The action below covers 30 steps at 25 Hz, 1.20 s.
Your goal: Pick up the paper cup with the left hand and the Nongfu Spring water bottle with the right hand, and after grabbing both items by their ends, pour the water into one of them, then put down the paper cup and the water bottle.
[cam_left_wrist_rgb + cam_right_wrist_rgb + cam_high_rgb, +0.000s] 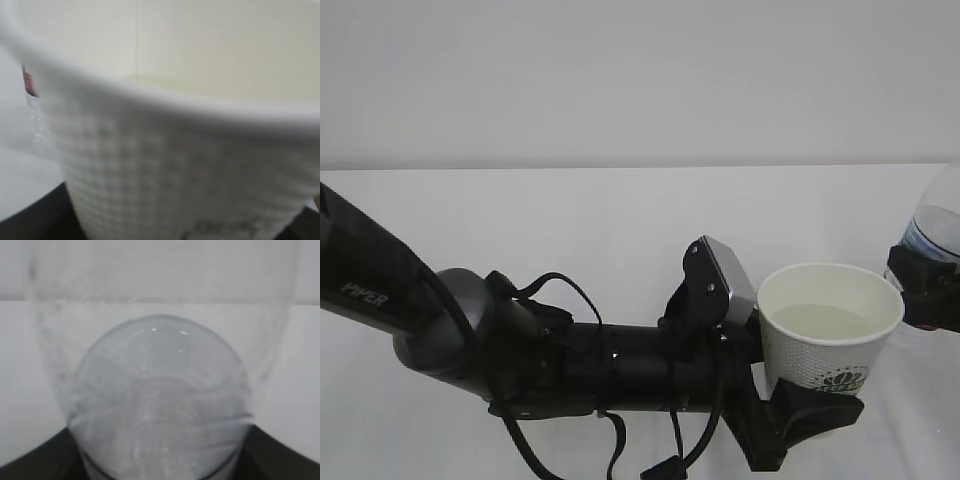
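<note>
White bench, blank wall. Left gripper (810,405) clamps cup (828,335) low, upright so water (817,320) stays in; right gripper (923,290) holds bottle (940,225) clear.

The left hand (807,405) reaches level rightward, jaws apart, gripping; the right hand (920,290), seemingly clamped, barely enters at the edge.
</note>
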Motion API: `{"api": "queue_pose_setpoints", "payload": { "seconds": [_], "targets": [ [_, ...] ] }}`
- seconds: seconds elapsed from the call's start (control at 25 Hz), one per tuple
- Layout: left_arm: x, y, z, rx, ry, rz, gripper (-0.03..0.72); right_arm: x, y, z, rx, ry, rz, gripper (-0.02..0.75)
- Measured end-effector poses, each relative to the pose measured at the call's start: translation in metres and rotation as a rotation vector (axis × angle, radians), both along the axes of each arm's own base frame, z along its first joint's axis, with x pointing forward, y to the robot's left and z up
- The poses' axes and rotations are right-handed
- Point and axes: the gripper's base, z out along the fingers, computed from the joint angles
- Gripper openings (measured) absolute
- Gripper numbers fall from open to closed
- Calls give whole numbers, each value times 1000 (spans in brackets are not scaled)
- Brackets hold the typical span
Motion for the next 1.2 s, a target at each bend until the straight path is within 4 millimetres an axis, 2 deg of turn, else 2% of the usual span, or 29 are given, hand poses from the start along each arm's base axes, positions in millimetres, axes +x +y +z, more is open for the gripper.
{"api": "queue_pose_setpoints", "payload": {
  "seconds": [0.72, 1.2],
  "targets": [
    [0, 0, 0, 0, 0, 0, 543, 32, -4, -11, 4, -8, -20, 430],
    [0, 0, 0, 0, 0, 0, 543, 33, -4, -19, 7, 21, -20, 430]
  ]
}}
